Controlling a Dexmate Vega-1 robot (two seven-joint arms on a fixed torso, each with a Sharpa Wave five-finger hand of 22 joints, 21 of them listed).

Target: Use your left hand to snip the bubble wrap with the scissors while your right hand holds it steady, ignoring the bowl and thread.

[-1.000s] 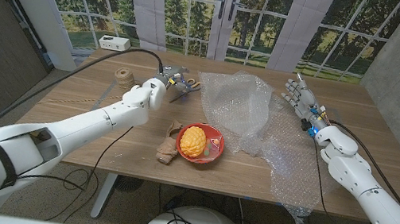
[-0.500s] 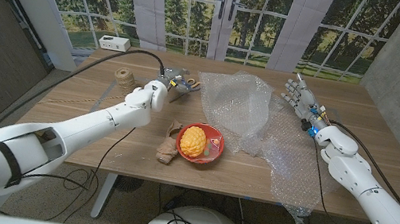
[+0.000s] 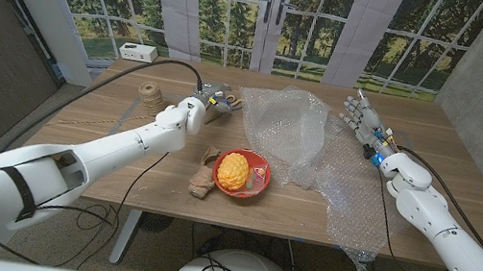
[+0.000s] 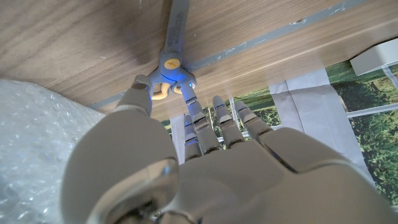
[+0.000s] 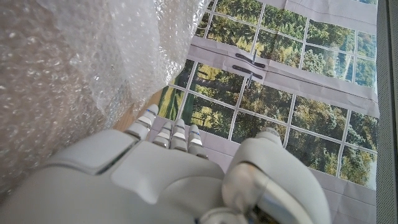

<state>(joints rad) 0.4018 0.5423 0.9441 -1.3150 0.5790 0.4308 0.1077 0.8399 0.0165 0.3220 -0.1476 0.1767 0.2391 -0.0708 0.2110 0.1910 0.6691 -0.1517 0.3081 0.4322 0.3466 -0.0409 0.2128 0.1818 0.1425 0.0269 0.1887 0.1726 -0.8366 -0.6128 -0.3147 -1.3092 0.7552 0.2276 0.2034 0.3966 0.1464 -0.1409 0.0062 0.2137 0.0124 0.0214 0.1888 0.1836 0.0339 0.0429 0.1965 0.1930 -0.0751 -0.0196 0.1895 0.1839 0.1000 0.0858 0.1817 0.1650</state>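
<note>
Head view: left hand sits over the far-left part of the wooden worktop, right at the scissors, which lie on the worktop just left of the bubble wrap. Left wrist view: fingers reach to the scissors' pivot and handle loops, thumb and one finger touching the loops; cannot tell if they actually pinch them, other fingers extended side by side, slightly apart. Scissors flat on the wood, wrap beside the hand.

Right hand stands upright by the wrap's far-right edge, fingers spread, holding nothing; cannot tell whether it touches the sheet. Right wrist view: fingers straight, close together, next to the crumpled wrap.

Bubble wrap is spread over centre-right of the worktop, bunched up high in the middle, one end hanging over the near edge. Red bowl with a yellow item sits near the front edge, touching the wrap's left border. Thread spool stands left of the left hand, well apart from the wrap. Brown crumpled piece lies just left of the bowl.
</note>
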